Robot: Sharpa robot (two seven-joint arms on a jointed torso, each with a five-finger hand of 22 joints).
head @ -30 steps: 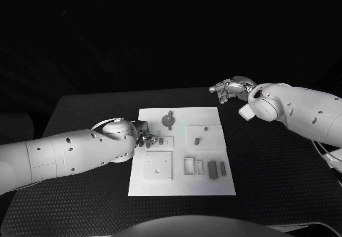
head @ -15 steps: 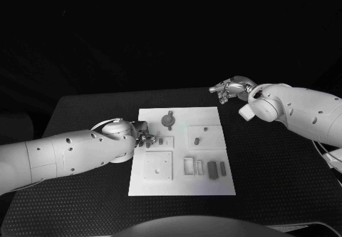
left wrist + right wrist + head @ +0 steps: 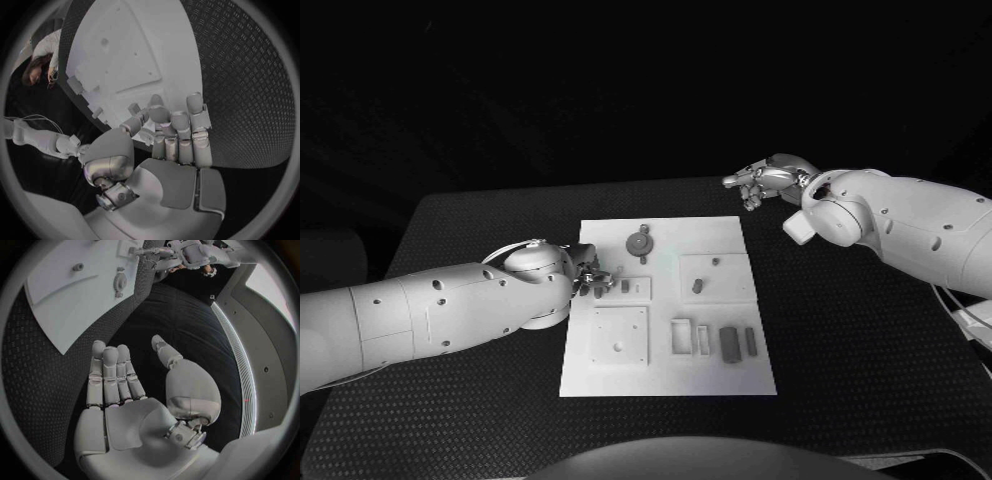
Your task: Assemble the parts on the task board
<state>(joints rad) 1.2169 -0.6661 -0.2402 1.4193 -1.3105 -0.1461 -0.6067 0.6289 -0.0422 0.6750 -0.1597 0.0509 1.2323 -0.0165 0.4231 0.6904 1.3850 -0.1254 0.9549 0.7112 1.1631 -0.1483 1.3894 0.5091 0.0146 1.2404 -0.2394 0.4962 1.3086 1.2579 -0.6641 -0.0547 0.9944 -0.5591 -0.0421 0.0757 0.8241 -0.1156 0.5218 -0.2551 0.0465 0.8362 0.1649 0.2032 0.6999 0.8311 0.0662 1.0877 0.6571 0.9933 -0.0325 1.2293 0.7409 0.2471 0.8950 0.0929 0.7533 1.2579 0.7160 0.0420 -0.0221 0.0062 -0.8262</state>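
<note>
Black surface (image 3: 473, 225) carries white task board (image 3: 668, 375) at centre, long axis running away from robot. Left hand (image 3: 593, 281) sits over board's left edge, fingers curled in; whether anything is held cannot be told. Right hand (image 3: 764, 180) hovers off board, beyond its far right corner, fingers part bent and close together, holding nothing. Round part (image 3: 640, 242) lies at far end of board. Two dark oblong parts (image 3: 730, 343) lie at near right, side by side, long axes along board's length.

text: none I can read | labels/brands: none legible on the task board (image 3: 668, 300) or worktop (image 3: 862, 330) | numbers/signs: none legible on either arm from my feeds
</note>
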